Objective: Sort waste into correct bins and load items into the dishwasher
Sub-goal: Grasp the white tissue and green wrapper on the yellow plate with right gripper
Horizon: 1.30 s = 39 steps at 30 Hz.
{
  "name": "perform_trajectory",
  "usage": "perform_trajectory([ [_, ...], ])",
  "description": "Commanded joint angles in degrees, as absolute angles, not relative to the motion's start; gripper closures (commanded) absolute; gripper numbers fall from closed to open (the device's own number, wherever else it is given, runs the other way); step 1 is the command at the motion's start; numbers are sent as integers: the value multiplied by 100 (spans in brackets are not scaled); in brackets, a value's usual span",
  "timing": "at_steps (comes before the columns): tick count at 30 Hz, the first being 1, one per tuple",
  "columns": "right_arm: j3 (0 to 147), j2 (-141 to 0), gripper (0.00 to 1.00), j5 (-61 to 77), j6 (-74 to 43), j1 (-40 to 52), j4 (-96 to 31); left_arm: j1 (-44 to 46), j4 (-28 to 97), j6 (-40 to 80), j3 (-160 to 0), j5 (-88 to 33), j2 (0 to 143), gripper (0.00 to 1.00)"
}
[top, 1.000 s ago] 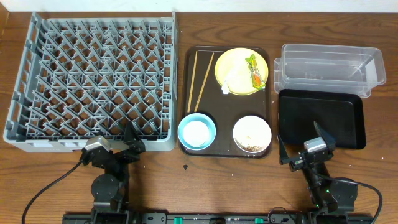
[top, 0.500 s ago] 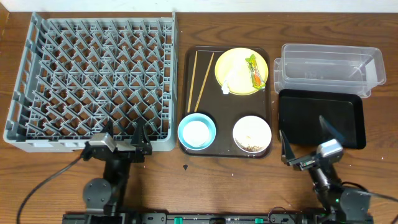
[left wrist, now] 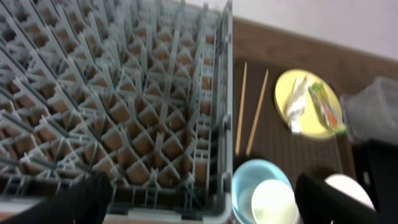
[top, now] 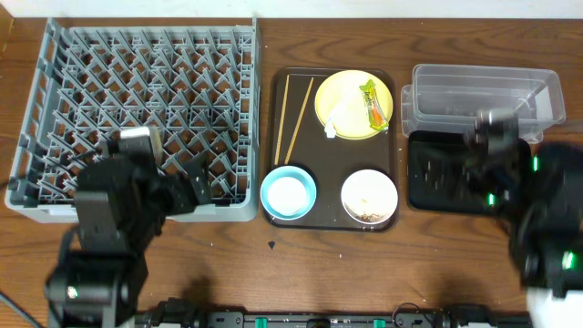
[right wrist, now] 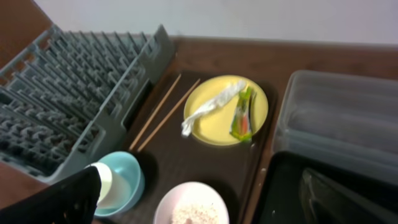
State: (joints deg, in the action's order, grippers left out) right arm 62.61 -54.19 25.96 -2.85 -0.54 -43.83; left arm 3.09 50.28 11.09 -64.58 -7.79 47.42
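Left hand: spread wide, nothing held, over the dish rack's near edge.
Right hand: spread wide, nothing held, blurred above the black tray.
Dish rack: placed along the tabletop's left edge.
Serving tray: mid-tabletop, just beside the rack.
Yellow plate: on the serving tray's far side; wrapper and crumpled paper are carried on it.
Chopsticks: laid left of the plate.
Blue bowl: tray's near left; white cup inside.
White bowl: tray's near right; crumbs inside.
Clear tub: tabletop's far right corner, black tray just in front.
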Motion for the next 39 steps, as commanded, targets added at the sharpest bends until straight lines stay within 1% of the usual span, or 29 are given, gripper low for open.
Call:
perform_trajectory([
  [1, 7404, -6471, 1, 2936, -316, -143, -4880, 281, 5371, 1011, -7041, -989, 5129, 5],
  [3, 7843, -6976, 1, 3173, -342, -143, -5002, 281, 5374, 1013, -7070, -998, 5192, 5],
  [4, 7937, -7155, 1, 3441, -576, -143, -4941, 281, 5374, 1013, -7070, -996, 5196, 5],
  [7, 7985, -7690, 1, 4574, -1234, -110, -4283, 281, 5417, 1015, -7070, -1009, 5192, 5],
  [8, 8012, -7828, 1, 4646, -1326, -47, -4191, 281, 5450, 1015, -7070, -1009, 5190, 5],
  [10, 8128, -8108, 1, 4226, -1330, 211, -4274, 281, 5518, 1015, -7070, -1009, 5190, 5],
  [11, 8215, -8274, 1, 3782, -1328, 429, -4366, 281, 5527, 1015, -7070, -1011, 5192, 5],
  [13, 8449, -8643, 1, 2652, -1345, 952, -4569, 281, 5529, 1017, -7070, -1103, 5190, 5],
  [16, 8892, -9244, 1, 1090, -1538, 1616, -4786, 281, 5498, 1013, -7070, -1625, 5192, 5],
  [17, 9039, -9494, 3, 561, -1673, 1800, -4764, 281, 5500, 1013, -7070, -1734, 5192, 5],
  [19, 9205, -9915, 11, -126, -2069, 2010, -4600, 281, 5509, 1015, -7070, -1756, 5192, 5],
  [21, 9220, -10326, 10, -392, -2316, 2115, -4215, 281, 5527, 1028, -7070, -1756, 5192, 5],
  [23, 9220, -10683, 16, -467, -2582, 2141, -3905, 281, 5529, 1035, -7070, -1754, 5192, 5],
  [26, 9220, -11330, 19, -443, -3175, 2139, -3524, 281, 5529, 1033, -7070, -1752, 5192, 5],
  [27, 9220, -11480, 23, -443, -3291, 2134, -3433, 281, 5529, 1033, -7067, -1752, 5194, 5],
  [29, 9220, -11791, 25, -412, -3389, 2134, -3234, 281, 5529, 1033, -7067, -1752, 5199, 5],
  [31, 9220, -12138, 33, -281, -3518, 2152, -2936, 281, 5529, 1033, -7067, -1752, 5199, 5],
  [35, 9220, -12543, 37, -423, -4064, 2185, -2724, 281, 5529, 1033, -7067, -1752, 5199, 5],
  [39, 9220, -12835, 55, -403, -4327, 2182, -2633, 281, 5529, 1033, -7067, -1752, 5199, 5],
])
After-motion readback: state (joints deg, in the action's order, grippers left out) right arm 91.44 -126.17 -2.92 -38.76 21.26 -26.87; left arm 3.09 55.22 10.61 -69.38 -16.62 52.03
